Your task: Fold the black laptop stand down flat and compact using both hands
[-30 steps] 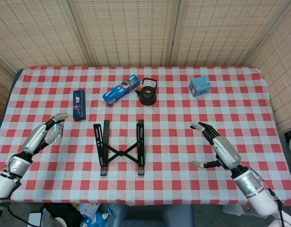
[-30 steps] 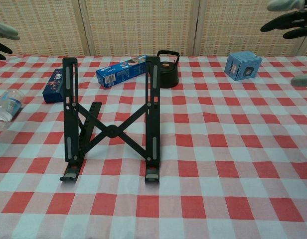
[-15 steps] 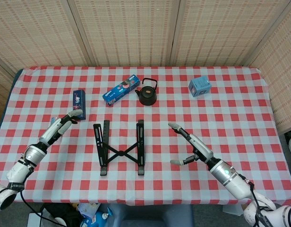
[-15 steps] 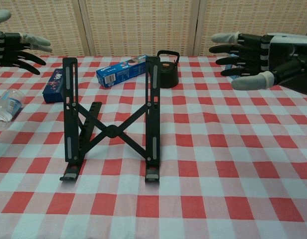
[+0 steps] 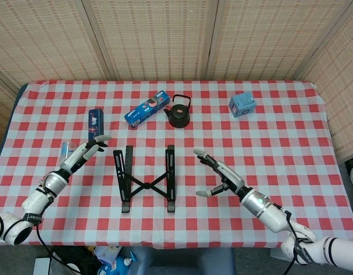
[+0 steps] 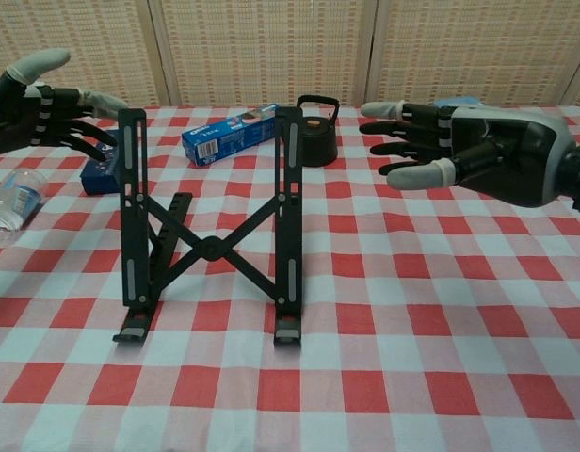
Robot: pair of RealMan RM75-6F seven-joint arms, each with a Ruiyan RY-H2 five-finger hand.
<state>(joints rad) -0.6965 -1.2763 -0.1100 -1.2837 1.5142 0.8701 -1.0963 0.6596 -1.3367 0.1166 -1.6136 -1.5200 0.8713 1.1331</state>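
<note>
The checked table (image 5: 291, 137) fills most of the frame. At its lower centre the black stand (image 5: 145, 179) is propped open, untouched. The right hand (image 5: 219, 175) hovers just right of it, fingers apart, empty; the left hand (image 5: 85, 153) likewise at left, near a bottle (image 6: 12, 200).

Laptop stand (image 5: 146, 179) between both hands; kettle (image 5: 179, 112) behind it

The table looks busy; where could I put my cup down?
Bare cloth lies behind the right hand, below the blue box, and along the table front edge. Crowded: around the laptop stand, kettle, toothpaste box and left hand.
</note>
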